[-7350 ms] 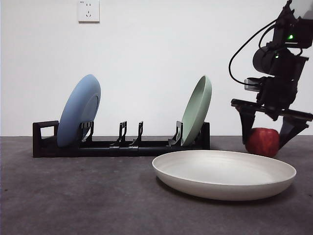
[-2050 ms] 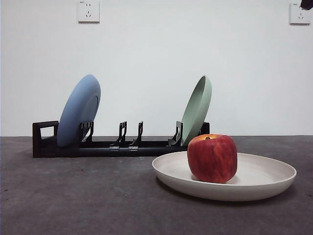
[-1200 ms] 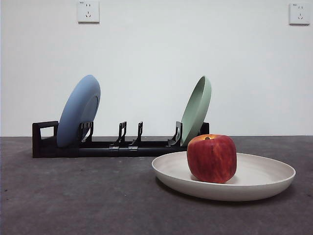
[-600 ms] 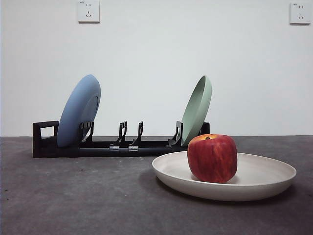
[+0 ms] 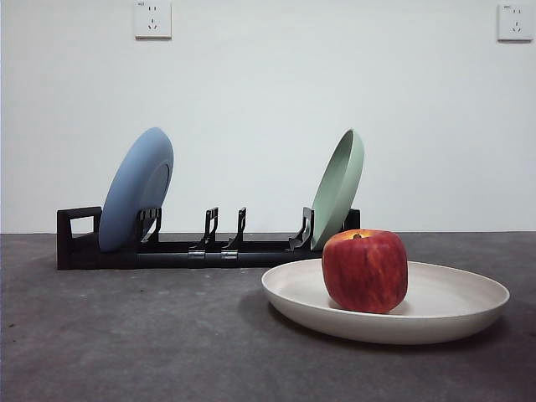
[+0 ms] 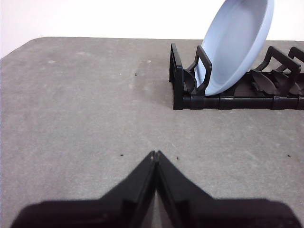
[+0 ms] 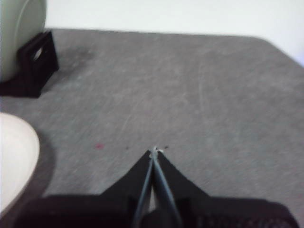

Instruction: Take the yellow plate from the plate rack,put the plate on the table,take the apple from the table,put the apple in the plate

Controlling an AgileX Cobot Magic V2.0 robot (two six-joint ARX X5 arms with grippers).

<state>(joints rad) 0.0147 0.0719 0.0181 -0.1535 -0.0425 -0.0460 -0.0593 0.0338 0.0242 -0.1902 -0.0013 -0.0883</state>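
White wall with two sockets stands behind a dark grey desk [image 5: 126, 335], across which the scene is viewed level. Neither arm is seen in the front view now, whereas 6.6 s ago a dark arm was hanging at the 3 o'clock edge with its jaws astride the apple on the bare desk behind the plate.

The right end effector [image 7: 154, 153] is drawn back over bare desk, its jaws pressed together and nothing held; in its wrist view only a pale sliver of the yellow plate [image 7: 16, 156] is caught at the 9 o'clock side. The left end effector [image 6: 155, 155] is likewise closed and empty, parked over open desk, with the handle end of the plate rack [image 6: 228, 97] and the light blue plate [image 6: 237, 40] ahead of it.

Outward from there, the apple [image 5: 365, 270] is found sitting upright inside the yellow plate, left of the plate's middle. The plate rack is seen at 10 o'clock of the yellow plate, the pale green plate [image 5: 339, 188] propped at its nearer end (two middle slots stand vacant).

Over the last 1.7 s nothing on the desk is seen to have shifted. Every step is therefore judged done, and no further grasp is thought to be needed.
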